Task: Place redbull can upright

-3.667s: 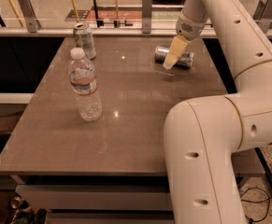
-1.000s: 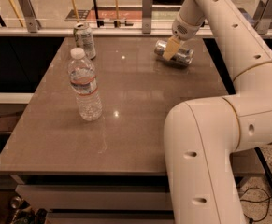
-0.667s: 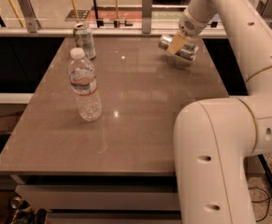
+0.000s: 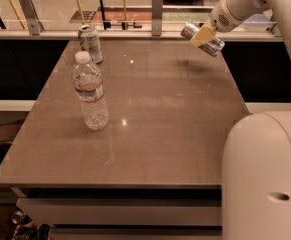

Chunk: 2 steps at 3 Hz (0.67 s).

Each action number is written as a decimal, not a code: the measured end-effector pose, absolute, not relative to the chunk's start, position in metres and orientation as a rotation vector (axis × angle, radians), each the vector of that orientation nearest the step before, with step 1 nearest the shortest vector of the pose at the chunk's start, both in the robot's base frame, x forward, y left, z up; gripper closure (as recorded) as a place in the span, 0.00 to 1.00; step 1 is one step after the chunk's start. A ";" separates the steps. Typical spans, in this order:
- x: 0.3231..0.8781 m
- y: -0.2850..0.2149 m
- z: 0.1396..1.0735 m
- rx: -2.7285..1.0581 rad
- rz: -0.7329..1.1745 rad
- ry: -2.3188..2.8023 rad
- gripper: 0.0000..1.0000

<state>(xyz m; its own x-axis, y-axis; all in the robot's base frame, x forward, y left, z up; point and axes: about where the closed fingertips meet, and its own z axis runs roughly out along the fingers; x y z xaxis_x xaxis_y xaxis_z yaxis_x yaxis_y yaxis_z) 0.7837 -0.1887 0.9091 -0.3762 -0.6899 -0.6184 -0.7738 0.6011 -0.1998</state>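
The redbull can [image 4: 215,46] is a slim silver can with blue print. It hangs in the air above the far right part of the brown table [image 4: 150,114], tilted with its silver end toward the upper left. My gripper [image 4: 203,36] is shut on the can; a tan finger [image 4: 202,35] crosses its middle. The can's shadow falls on the table below it. The arm comes in from the upper right.
A clear plastic water bottle [image 4: 90,92] stands on the left of the table. A white-and-green-labelled can [image 4: 90,43] stands upright at the far left. A glass railing with metal posts [image 4: 157,13] runs behind the table. The robot's white body [image 4: 265,174] fills the lower right.
The gripper closed on the can lying on the far right of the table and lifted it. The can is now off the surface, higher and tilted.
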 end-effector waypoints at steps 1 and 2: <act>0.783 -0.186 0.934 -1.118 0.205 1.956 1.00; 0.778 -0.172 0.949 -1.115 0.287 1.769 1.00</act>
<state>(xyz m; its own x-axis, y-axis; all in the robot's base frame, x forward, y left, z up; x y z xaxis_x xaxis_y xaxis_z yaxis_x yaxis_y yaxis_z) 0.7780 -0.1722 0.9491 -0.0921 -0.5535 -0.8278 -0.7870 0.5498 -0.2801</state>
